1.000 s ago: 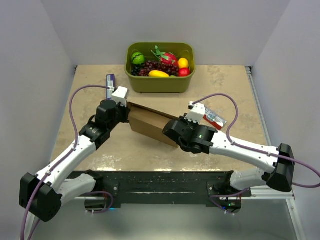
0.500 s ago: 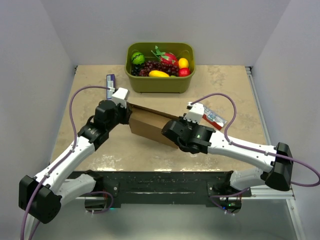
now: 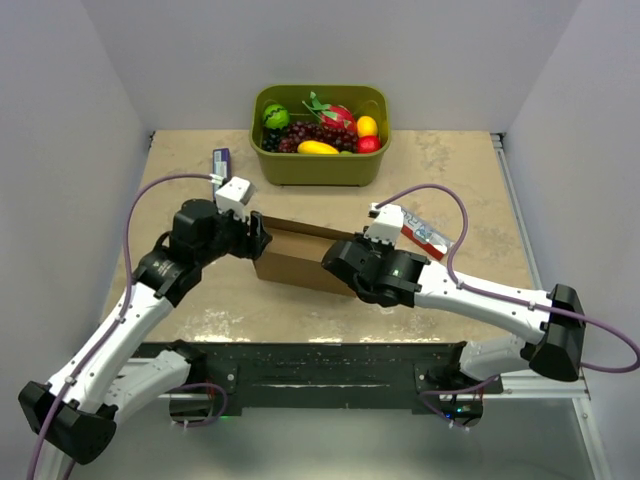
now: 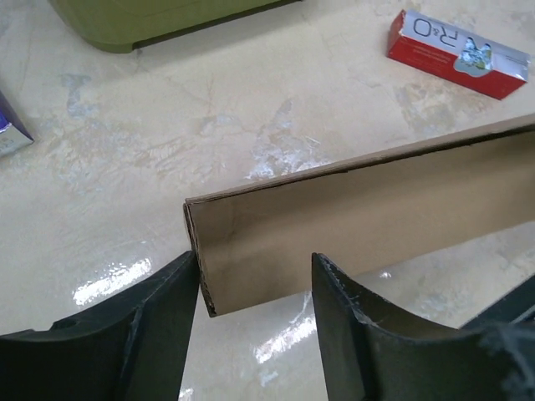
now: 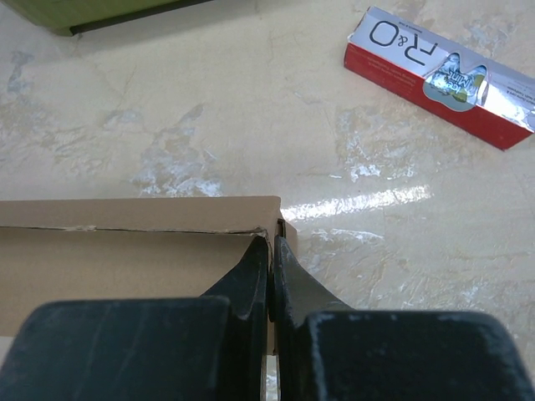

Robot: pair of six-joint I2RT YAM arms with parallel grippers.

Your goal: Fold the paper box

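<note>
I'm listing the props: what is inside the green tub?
The tub holds fruit: dark grapes, a green fruit, a yellow fruit, a red fruit. Anything beneath them is covered.

The left arm (image 3: 120, 325) rises from its base at the near left, bends at the elbow, and turns its wrist in toward the middle of the tabletop. The left fingers (image 4: 159, 322) stand apart, one on either side of the end of the paper box (image 4: 359, 217), not pinching it. The right arm (image 3: 490, 298) stretches low from the near right toward the middle. The right fingers (image 5: 255, 271) are pressed together on the box's corner wall.
</note>
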